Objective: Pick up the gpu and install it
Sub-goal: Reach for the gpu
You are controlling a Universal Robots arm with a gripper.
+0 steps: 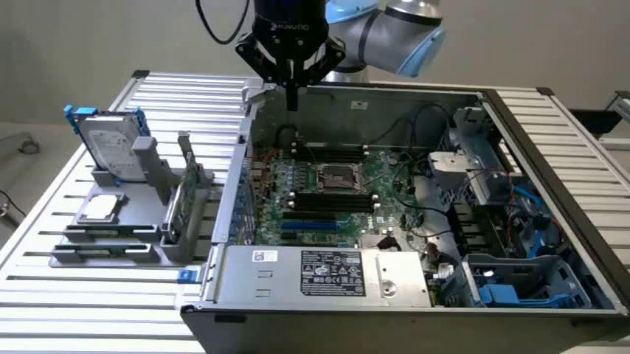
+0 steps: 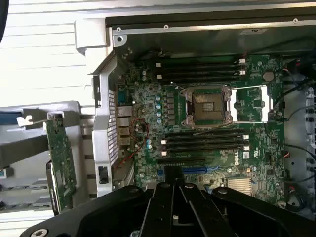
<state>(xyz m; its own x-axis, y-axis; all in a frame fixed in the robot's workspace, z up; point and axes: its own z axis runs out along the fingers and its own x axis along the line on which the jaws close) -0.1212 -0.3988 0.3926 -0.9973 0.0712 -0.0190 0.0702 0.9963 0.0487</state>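
Exterior view: the gripper, closed and empty, hangs above the open computer case. The gpu stands upright in a holder on the table beside the case, not yet picked up.

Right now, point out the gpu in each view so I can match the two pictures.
Exterior view: the gpu stands on edge in the grey holder on the table, at the exterior view's left of the open computer case.
Wrist view: the gpu stands on edge in that holder, just outside the case's perforated wall.
Shared landmark: the CPU socket inside the case.
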